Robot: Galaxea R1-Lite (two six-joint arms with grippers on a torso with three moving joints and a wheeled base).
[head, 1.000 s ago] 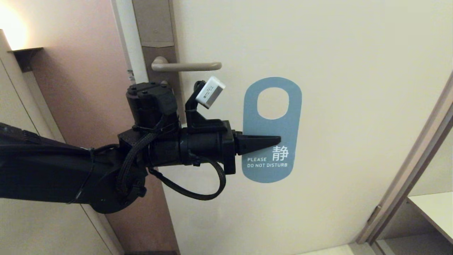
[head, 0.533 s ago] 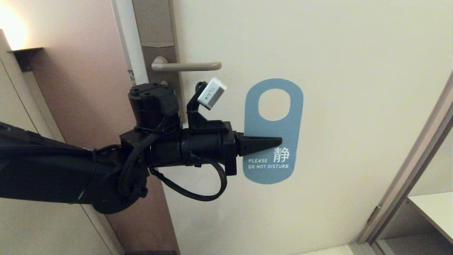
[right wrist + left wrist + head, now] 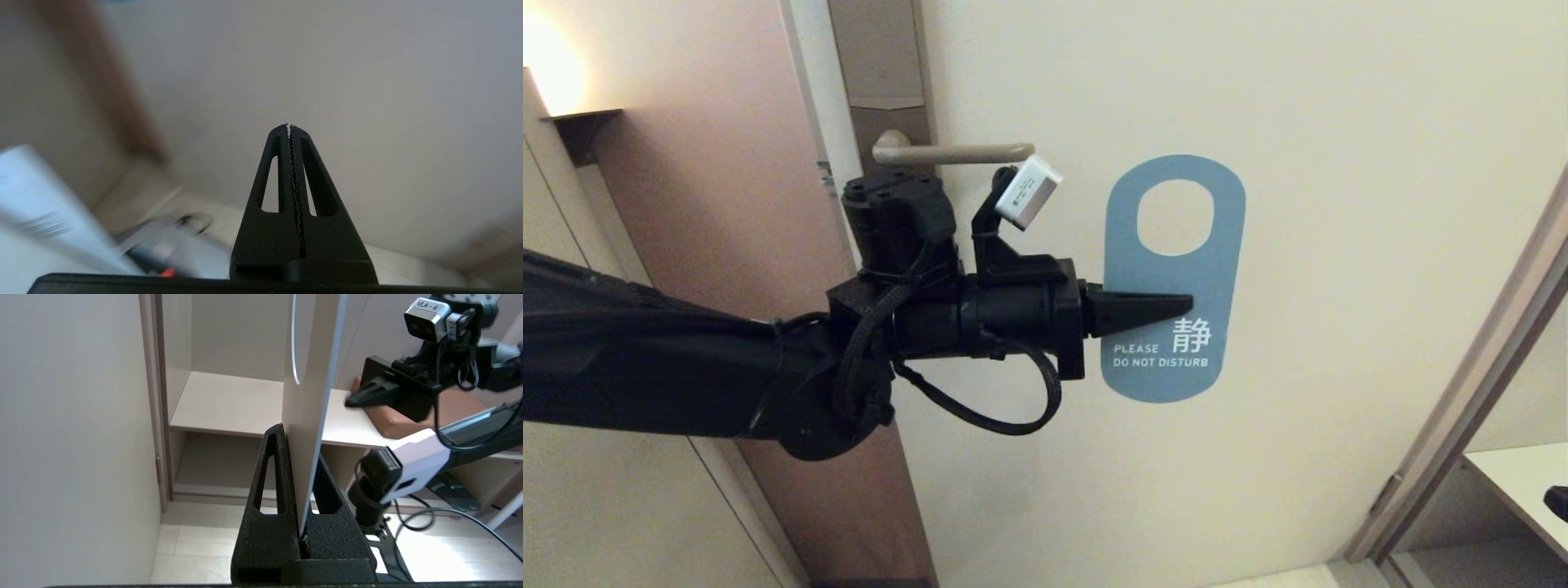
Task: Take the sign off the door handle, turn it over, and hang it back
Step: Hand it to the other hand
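The left gripper is clamped flat on the sign at its lower half, holding it upright off the door, blue "DO NOT DISTURB" face outward, just right of and below the door handle's rounded end. That leaves the oval hole free for rehanging. The right gripper, closed and empty, shows barely at the head view's lower right edge.
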